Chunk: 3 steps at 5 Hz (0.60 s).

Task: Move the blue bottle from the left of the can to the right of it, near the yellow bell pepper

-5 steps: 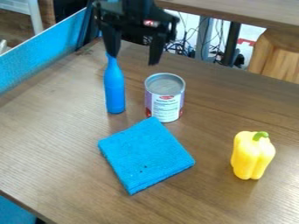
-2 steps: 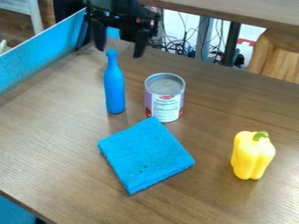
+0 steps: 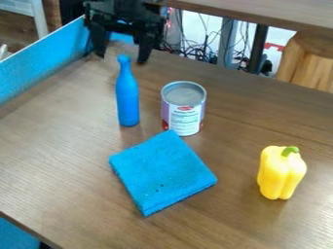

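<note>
My gripper hangs open at the upper left, its two fingers apart with nothing held between them. Just below and in line with the gap stands a blue bottle, upright, its neck close to the fingertips; whether they touch it I cannot tell. To the bottle's right is an upright can with a bare metal top and a purple and white label. A folded blue cloth lies in front of both, one corner against or very near the can's base. A yellow bell pepper with a green stem stands at the right.
All the objects are on a brown wooden table. A blue panel runs along its left edge. Behind the far edge are loose cables, a dark post, another wooden tabletop and a wooden stool.
My gripper has shifted left and slightly back, uncovering the top of the bottle's neck. The bottle, can, cloth and pepper have stayed in place.
</note>
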Motion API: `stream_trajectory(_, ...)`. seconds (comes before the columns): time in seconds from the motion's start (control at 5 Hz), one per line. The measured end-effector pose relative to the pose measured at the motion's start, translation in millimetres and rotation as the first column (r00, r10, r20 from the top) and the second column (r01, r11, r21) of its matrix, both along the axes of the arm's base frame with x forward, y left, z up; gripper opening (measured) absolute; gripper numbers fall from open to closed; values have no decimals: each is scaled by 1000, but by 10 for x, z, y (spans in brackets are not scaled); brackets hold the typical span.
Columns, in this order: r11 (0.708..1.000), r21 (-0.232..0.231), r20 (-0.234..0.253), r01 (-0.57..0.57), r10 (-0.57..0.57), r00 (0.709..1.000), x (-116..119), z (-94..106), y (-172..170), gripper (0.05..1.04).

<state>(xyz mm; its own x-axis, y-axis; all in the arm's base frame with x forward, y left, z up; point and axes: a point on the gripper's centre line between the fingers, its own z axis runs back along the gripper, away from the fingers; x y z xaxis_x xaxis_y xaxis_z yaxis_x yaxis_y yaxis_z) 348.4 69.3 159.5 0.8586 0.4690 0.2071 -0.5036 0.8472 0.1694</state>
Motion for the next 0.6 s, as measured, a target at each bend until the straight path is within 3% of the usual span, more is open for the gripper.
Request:
stream_trajectory(0.4,1000,-20,-5,7,-7,1000,-4,-125,67,941)
stream_trajectory(0.6,999,1,-7,35,-35,999,1,-189,89,655)
